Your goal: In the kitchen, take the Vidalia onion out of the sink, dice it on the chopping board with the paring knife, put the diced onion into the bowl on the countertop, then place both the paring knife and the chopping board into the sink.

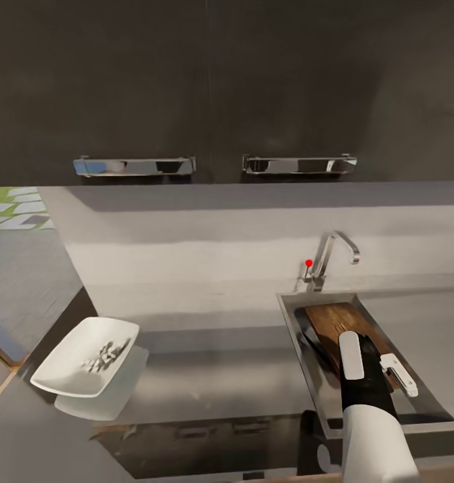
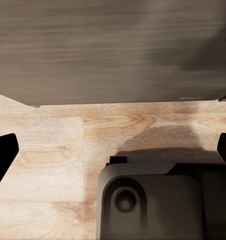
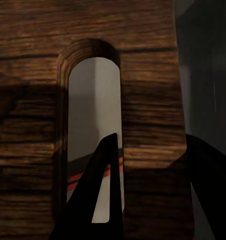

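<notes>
Sink (image 1: 436, 402) holds the chopping board (image 1: 337, 320), leaning inside the basin below the tap (image 1: 334, 258). Right gripper (image 3: 143, 195) sits over the board's handle slot, one finger through it; whether it grips, I cannot tell. Left jaws (image 2: 113, 150) spread wide, holding nothing. Bowl (image 1: 66, 376) of diced onion (image 1: 106, 355) sits well left of the sink on the counter (image 1: 220, 376).

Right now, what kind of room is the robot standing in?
Most likely a kitchen. A grey sink with a chrome tap is set into a glossy countertop, dark wall cabinets hang above, and a white bowl holds diced bits.
</notes>
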You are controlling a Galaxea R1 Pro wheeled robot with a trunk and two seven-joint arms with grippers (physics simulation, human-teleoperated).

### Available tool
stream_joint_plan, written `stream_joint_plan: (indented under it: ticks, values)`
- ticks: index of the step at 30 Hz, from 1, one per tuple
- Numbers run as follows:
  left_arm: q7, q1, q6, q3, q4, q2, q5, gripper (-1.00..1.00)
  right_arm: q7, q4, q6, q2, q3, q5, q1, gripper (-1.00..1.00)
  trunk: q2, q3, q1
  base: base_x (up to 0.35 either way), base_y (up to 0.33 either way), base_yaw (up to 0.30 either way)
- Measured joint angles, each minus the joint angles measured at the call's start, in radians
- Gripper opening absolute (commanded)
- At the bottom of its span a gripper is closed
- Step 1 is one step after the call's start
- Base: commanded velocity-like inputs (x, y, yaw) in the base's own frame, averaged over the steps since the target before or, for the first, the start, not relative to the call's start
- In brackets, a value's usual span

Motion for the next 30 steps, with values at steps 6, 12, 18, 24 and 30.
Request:
stream_joint_plan:
  ticks: [6,12,18,24,30]
  values:
    - [0.000,0.000,0.000,-0.001,0.000,0.000,0.000,1.00,0.000,0.000,0.000,0.000,0.000,0.000,0.000,-1.00,0.000,-0.009,0.000,0.001,0.000,0.000]
    - [0.000,0.000,0.000,-0.001,0.000,0.000,0.000,1.00,0.000,0.000,0.000,0.000,0.000,0.000,0.000,-1.00,0.000,-0.019,0.000,0.000,0.000,0.000]
    - [0.000,0.000,0.000,0.000,0.000,0.000,0.000,1.00,0.000,0.000,0.000,0.000,0.000,-0.003,0.000,-1.00,0.000,-0.028,0.000,0.000,0.000,0.000]
    - [0.000,0.000,0.000,-0.001,0.000,0.000,0.000,1.00,0.001,0.000,0.000,0.000,0.000,-0.003,0.000,-1.00,0.000,-0.038,0.000,0.000,0.000,0.000]
    - [0.000,0.000,0.000,-0.001,0.000,0.000,0.000,1.00,0.001,0.000,0.000,0.000,0.000,-0.003,0.000,-1.00,0.000,-0.047,0.000,0.000,0.000,0.000]
